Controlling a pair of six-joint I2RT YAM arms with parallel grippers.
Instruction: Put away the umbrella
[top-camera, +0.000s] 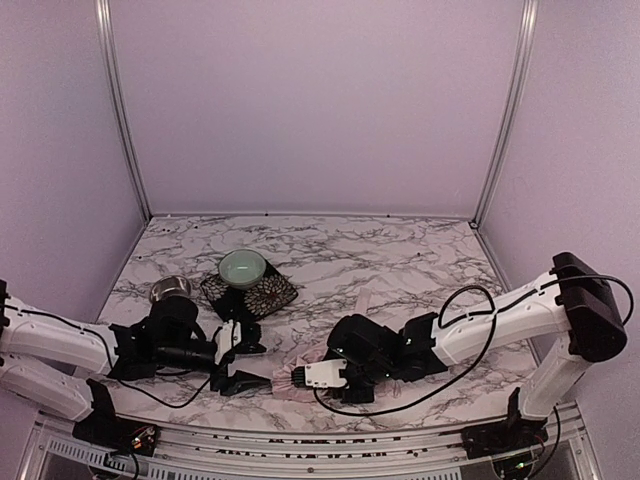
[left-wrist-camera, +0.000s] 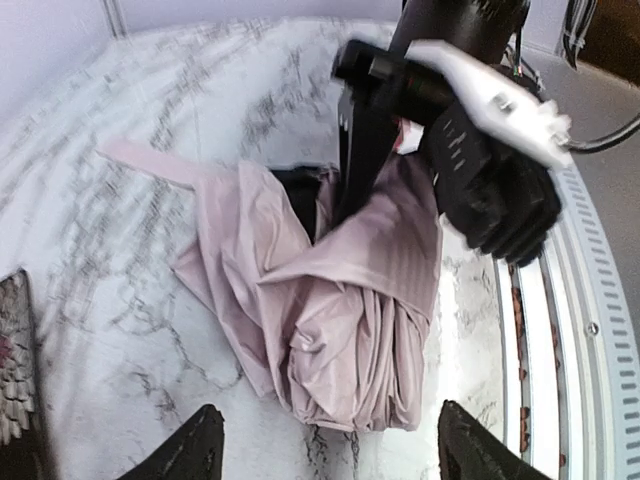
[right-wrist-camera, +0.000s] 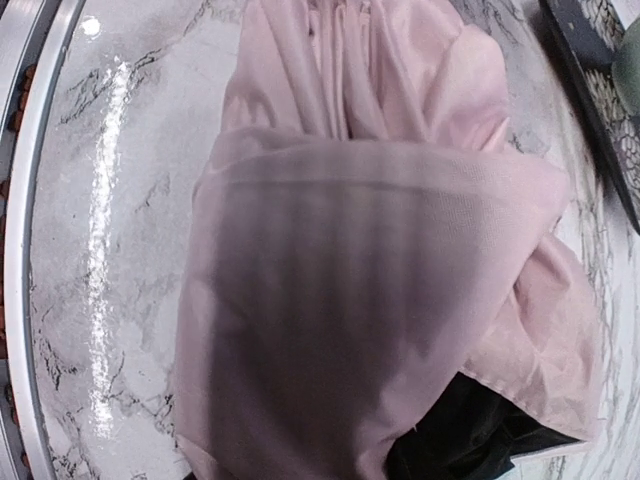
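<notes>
Partly hidden: right fingers (left-wrist-camera: 358, 170), tips under umbrella (left-wrist-camera: 340, 310) fabric, perhaps pinching, cannot tell; left fingers (left-wrist-camera: 190, 450) spread near umbrella; marble worktop (top-camera: 400, 260), lilac walls (top-camera: 320, 100).

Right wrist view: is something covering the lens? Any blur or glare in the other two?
Right wrist: umbrella fabric fills most of the frame, soft and faintly striped; a glare streak on the table at left. Left wrist: marble and mat at left are smeared, the fabric folds sharper. Top external: evenly lit, no glare.

Pink cloth umbrella (left-wrist-camera: 340, 300); glossy marbled table (left-wrist-camera: 130, 290)
</notes>
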